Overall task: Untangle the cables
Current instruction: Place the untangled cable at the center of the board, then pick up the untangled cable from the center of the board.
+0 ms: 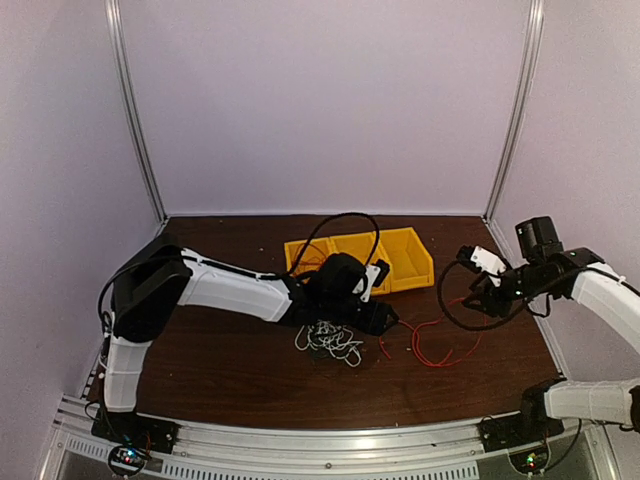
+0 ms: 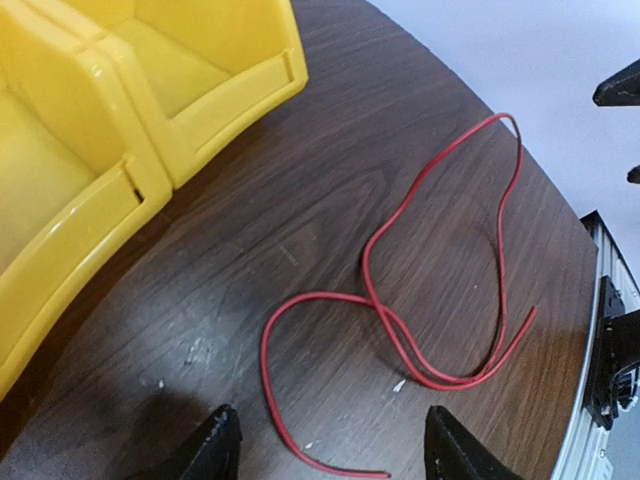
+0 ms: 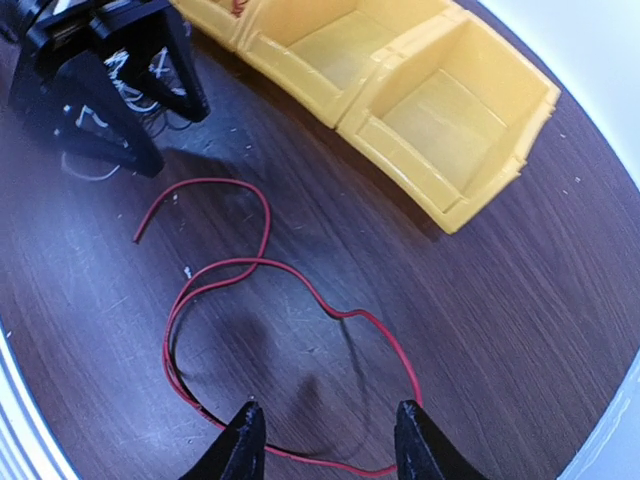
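Red cable (image 1: 430,345): thin, lying flat in loose loops that cross once, in front of the yellow bin's (image 1: 405,262) right end. Its long axis runs sideways along the bin's front.
White and black cables (image 1: 330,340): a small tangled clump in front of the bin's middle.
Left gripper (image 2: 332,440): fingers spread, holding nothing.
Right gripper (image 3: 325,435): fingers spread, holding nothing.

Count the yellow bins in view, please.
3, side by side in a row across the far middle: the left bin, the middle bin, which is partly behind the left arm, and the right bin. No others show.
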`<action>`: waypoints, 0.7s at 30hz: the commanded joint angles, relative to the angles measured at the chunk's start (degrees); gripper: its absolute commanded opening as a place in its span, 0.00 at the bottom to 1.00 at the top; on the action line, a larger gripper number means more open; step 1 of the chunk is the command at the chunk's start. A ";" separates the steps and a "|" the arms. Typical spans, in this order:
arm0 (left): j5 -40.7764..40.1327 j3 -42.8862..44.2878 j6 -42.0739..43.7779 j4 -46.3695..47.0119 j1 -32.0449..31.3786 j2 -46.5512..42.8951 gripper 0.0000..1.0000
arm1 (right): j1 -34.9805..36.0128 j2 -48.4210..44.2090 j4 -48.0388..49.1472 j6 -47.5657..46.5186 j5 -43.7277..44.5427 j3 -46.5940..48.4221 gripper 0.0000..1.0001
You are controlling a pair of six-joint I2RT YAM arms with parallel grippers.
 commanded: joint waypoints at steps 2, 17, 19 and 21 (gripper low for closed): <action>-5.34 -4.03 0.39 1.65 0.76 -6.77 0.64 | 7.84 5.03 -0.44 -3.64 0.71 -1.91 0.41; -12.26 -16.46 -2.16 7.23 6.80 -18.79 0.64 | 22.57 18.91 1.28 -3.64 6.80 -4.84 0.51; -12.03 -17.01 -2.07 7.88 6.81 -19.02 0.64 | 23.17 20.27 1.38 -3.69 7.46 -5.09 0.51; -11.87 -17.46 -1.98 8.37 6.76 -19.17 0.64 | 23.33 22.19 1.94 -3.40 7.81 -5.06 0.51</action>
